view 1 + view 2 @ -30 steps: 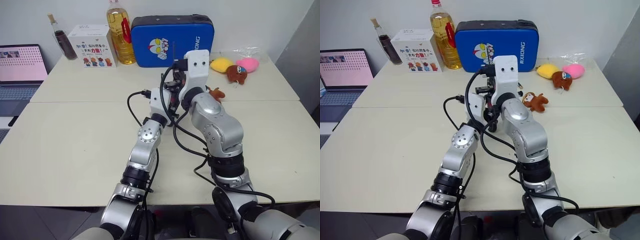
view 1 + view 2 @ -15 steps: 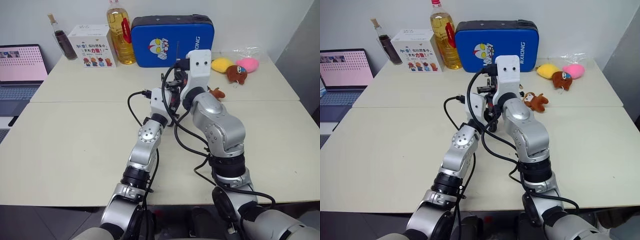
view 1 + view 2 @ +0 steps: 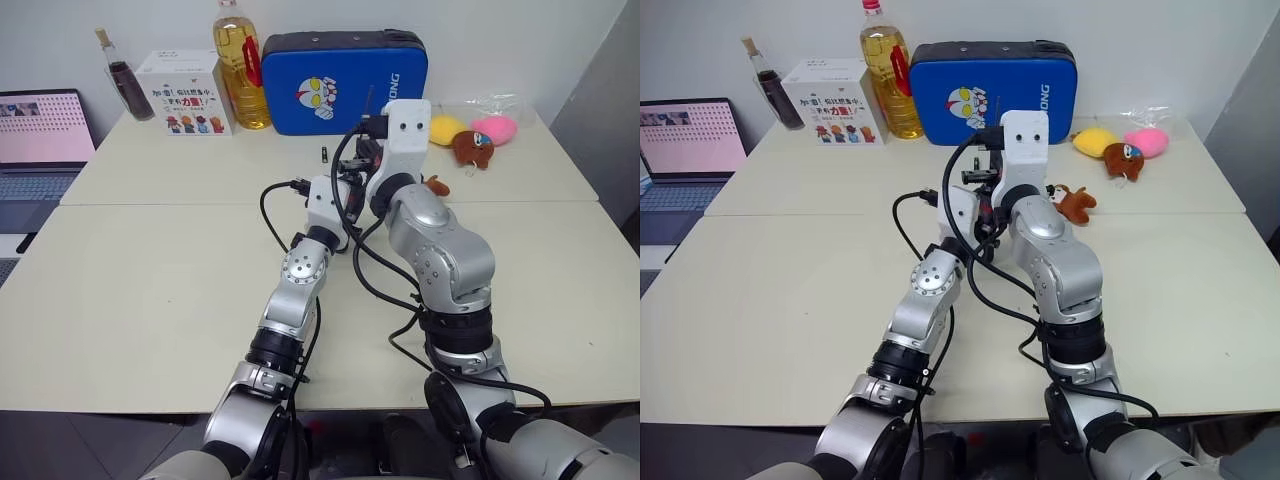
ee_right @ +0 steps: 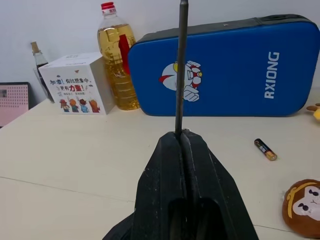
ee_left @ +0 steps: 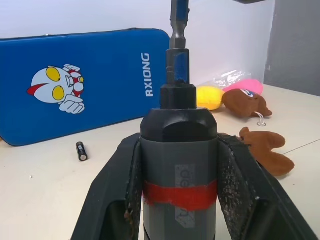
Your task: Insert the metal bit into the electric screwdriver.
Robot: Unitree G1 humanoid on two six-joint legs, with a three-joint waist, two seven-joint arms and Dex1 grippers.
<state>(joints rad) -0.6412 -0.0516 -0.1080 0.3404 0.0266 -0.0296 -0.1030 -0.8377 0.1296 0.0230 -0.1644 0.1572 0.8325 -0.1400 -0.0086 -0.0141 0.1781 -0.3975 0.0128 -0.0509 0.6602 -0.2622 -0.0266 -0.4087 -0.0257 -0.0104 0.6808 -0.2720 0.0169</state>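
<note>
1. Screwdriver first: the electric screwdriver (image 5: 178, 165) stands upright in your left tool (image 5: 178, 200), whose two black fingers (image 5: 116, 185) are closed against its black body at the red band. In the head views this pair sits just above the middle of the frame, over the table (image 3: 150, 290).

2. Your right tool (image 4: 183, 150) is shut on the metal bit (image 4: 181, 65), which rises thin and straight from between its fingers.

3. In the left wrist view a metal shank (image 5: 178, 45) runs down from the top edge into the screwdriver's dark nose. Whether it is fully seated cannot be told, so judge the insertion as under way, not finished.

4. To do it well, keep the bit and the screwdriver on one line. Feed along that line only; a sideways push would likely bend so thin a rod or jam it in the socket.

5. Hold the left tool steady and let the right one do the travelling. Release only once the bit stops going in.

6. Readable writing: "RXIONG" in white on the blue case (image 3: 345, 80) at upper centre. The white box (image 3: 182, 92) at upper left carries printed Chinese characters, among them "加油!" and, in red, "力量!".
</note>
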